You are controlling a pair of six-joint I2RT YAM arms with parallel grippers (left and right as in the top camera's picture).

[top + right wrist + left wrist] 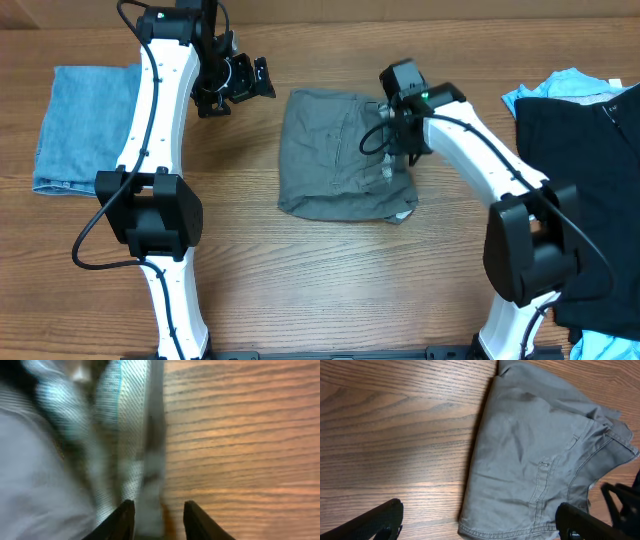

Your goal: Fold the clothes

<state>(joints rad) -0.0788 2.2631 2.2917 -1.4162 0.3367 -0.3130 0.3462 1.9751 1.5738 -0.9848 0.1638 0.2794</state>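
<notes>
Starting from the robot's side of the wooden table (330, 290): a black garment (580, 150) is heaped along the right edge, running from near to far. Mid-table sit the grey shorts (335, 150), folded into a rough square and wrinkled, with a bit of pale lining poking out at the near right corner. The right gripper (399, 158) is down at the shorts' right edge. From its wrist cam the fingers (122, 520) stand a little apart with the fabric edge running into the gap, but it's all blurry, so no telling if they actually touch cloth. A bit further back and to the left, the left gripper (255, 85) hangs over the wood just beside the shorts, jaws spread wide, nothing in them. Its cam looks down on the shorts' seam and belt loop. Off on the left side lies a folded blue denim piece (80, 125), and at the far right a light-blue garment (560, 85) pokes out at the black one's far edge.
</notes>
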